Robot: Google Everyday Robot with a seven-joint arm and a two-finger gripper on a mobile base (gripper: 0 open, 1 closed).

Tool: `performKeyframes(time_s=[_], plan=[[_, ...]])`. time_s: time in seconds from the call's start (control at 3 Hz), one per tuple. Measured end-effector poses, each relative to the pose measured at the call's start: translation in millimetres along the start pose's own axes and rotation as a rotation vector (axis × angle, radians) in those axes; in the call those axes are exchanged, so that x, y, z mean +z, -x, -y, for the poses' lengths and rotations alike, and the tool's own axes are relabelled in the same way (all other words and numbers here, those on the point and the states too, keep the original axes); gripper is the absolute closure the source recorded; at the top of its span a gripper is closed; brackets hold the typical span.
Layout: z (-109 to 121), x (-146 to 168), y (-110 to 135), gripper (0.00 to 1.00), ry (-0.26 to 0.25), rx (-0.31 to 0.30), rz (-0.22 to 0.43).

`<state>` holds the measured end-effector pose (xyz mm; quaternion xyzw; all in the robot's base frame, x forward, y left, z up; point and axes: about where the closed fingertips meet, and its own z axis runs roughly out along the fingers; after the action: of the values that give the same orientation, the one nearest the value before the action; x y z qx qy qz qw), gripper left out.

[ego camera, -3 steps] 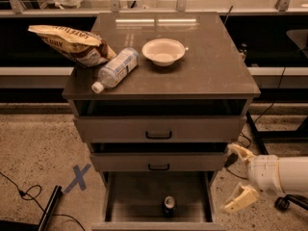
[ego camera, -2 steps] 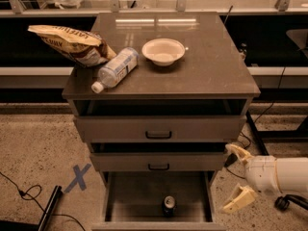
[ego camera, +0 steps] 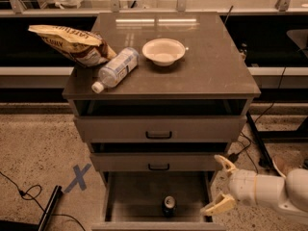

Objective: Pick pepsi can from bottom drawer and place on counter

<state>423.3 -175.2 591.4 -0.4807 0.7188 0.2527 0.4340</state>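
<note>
The pepsi can [ego camera: 169, 205] stands upright near the front middle of the open bottom drawer [ego camera: 130, 194], its silver top showing. My gripper [ego camera: 219, 184] is at the lower right, beside the drawer's right side and level with it, its two cream fingers spread open and empty. It is right of the can and apart from it. The counter [ego camera: 211, 66] is the glossy dark top of the cabinet above.
On the counter lie a chip bag [ego camera: 72, 44] at the left, a clear plastic bottle [ego camera: 115, 70] on its side, and a white bowl [ego camera: 164, 51]. Two upper drawers with black handles sit above the open one. Cables and a blue X mark [ego camera: 79, 177] are on the floor.
The gripper has moved clearly down and toward the drawer; the can, drawer and counter objects have not moved.
</note>
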Motion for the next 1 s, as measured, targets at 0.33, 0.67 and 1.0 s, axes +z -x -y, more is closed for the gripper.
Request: performKeyframes(time_s=[0.33,0.67,1.0], plan=[[11.5,30.0,-37.9,0.00,-0.024,-0.068,0.090],[-2.6,56.8,-65.7,0.00,0.006,-0.035,0.145],[6.6,67.2,-72.6,0.00,0.008,-0.030,0.125]])
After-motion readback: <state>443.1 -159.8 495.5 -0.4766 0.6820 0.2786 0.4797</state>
